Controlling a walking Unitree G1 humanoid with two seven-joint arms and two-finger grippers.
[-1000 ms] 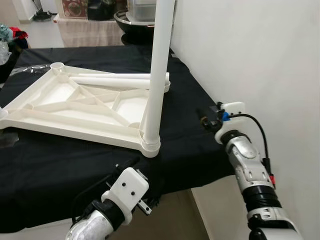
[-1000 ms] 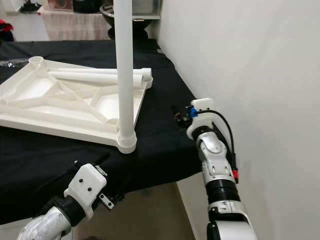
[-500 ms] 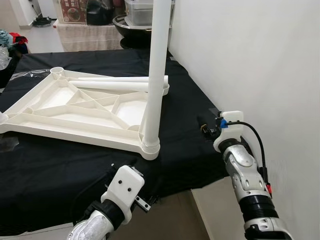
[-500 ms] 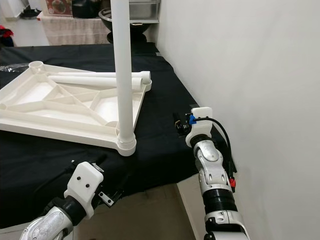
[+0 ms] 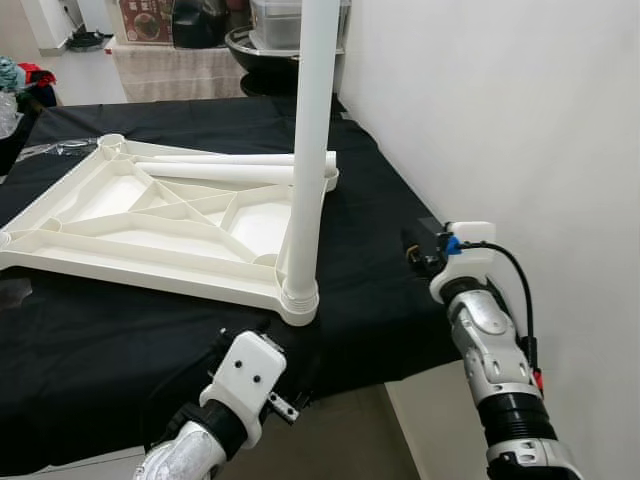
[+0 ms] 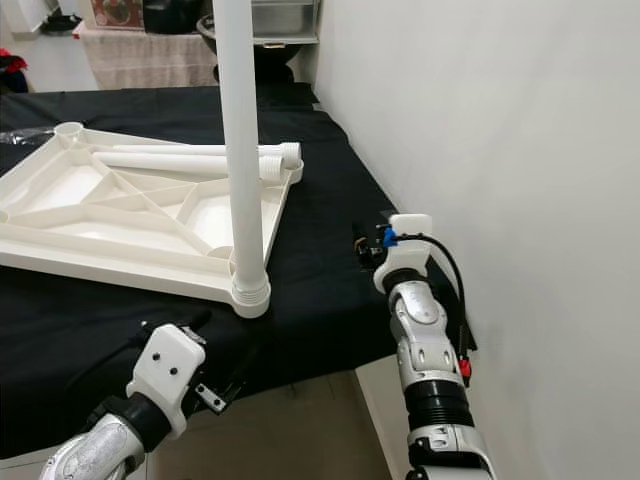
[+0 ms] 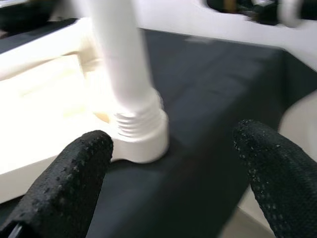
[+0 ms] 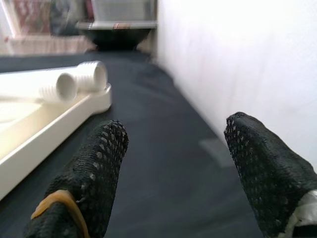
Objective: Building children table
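Note:
A white children's table top (image 5: 150,215) lies upside down on a black-covered table (image 5: 100,340). One white leg (image 5: 308,150) stands upright in the near right corner socket (image 5: 299,300). Two loose legs (image 5: 230,170) lie side by side across the top's far edge, their threaded ends (image 8: 79,82) showing in the right wrist view. My left gripper (image 7: 173,148) is open, low at the table's front edge, facing the socket from a short way off. My right gripper (image 5: 418,250) is open over the cloth at the table's right edge, holding nothing.
A white wall (image 5: 500,120) runs close along the right side, beside my right arm. Behind the table stand a dark bowl (image 5: 262,45) and a draped bench (image 5: 170,70). Bare floor (image 5: 350,440) lies below the front edge.
The whole picture has shifted a little, so the camera moved. Both grippers stay open in about the same places by the table. The top and legs have not moved.

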